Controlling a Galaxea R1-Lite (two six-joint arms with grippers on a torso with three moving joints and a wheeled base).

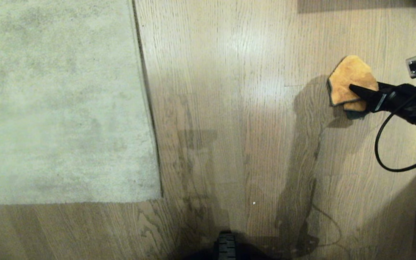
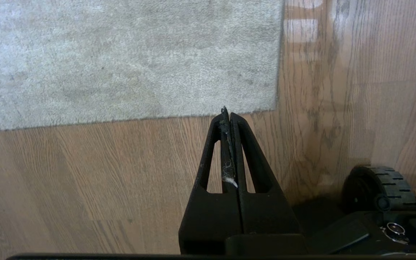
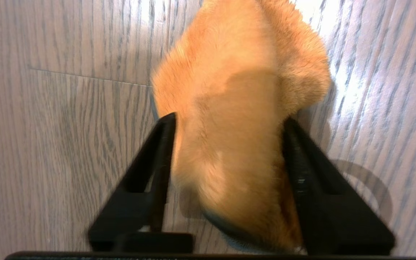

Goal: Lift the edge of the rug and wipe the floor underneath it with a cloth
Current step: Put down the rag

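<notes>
Two tools unevenly placed: right tool (image 3: 226, 119) spread around cloth (image 1: 350, 81) far right on floor (image 1: 229, 108), rug edge (image 1: 150, 119) well left, nearer pressed-together left tool (image 2: 228, 112)

Orange cloth (image 3: 237, 144) bunched between spread fingers (image 3: 157, 159) of right gripper (image 3: 229, 122). Wood-grain floor (image 3: 67, 126) beneath, sheen upper side.

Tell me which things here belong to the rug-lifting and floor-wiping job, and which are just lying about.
Job things: rug edge, lying flat; floor; orange cloth between the right gripper's spread fingers; left gripper, shut, above the floor near the rug corner.

Just there: robot's wheel; black cable.
</notes>
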